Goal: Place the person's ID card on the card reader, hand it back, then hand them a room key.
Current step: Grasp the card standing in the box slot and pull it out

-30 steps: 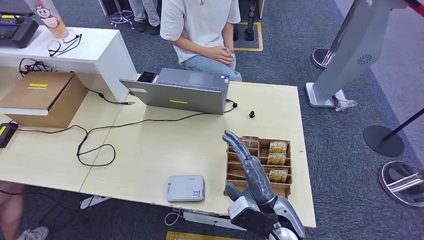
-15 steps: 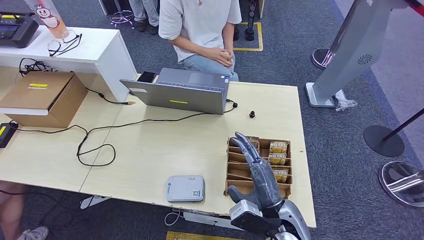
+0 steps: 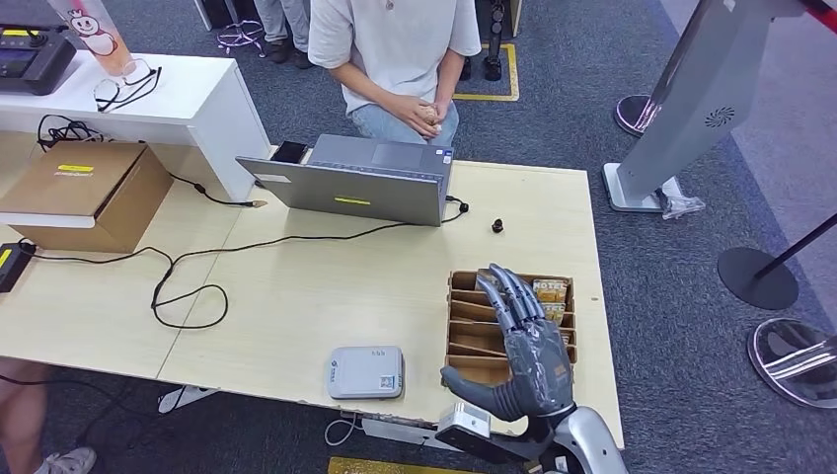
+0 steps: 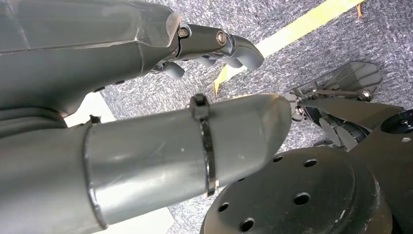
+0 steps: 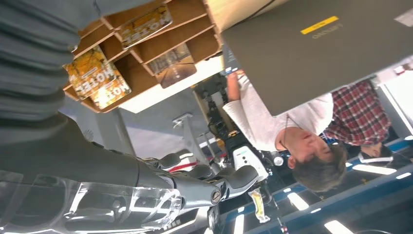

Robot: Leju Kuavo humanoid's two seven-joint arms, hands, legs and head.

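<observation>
The right hand (image 3: pixel 528 351) hovers flat and empty, fingers spread, over the wooden card tray (image 3: pixel 462 341) at the table's (image 3: pixel 296 296) near right corner, its fingertips above the rows holding hotel key cards (image 3: pixel 550 289). The grey card reader (image 3: pixel 365 372) sits just left of the tray along the near edge, nothing on it. A person (image 3: pixel 395 49) sits behind the laptop (image 3: pixel 350 183) at the far edge, hands clasped. The left hand (image 4: pixel 214 46) hangs above the carpet, fingers extended and holding nothing.
</observation>
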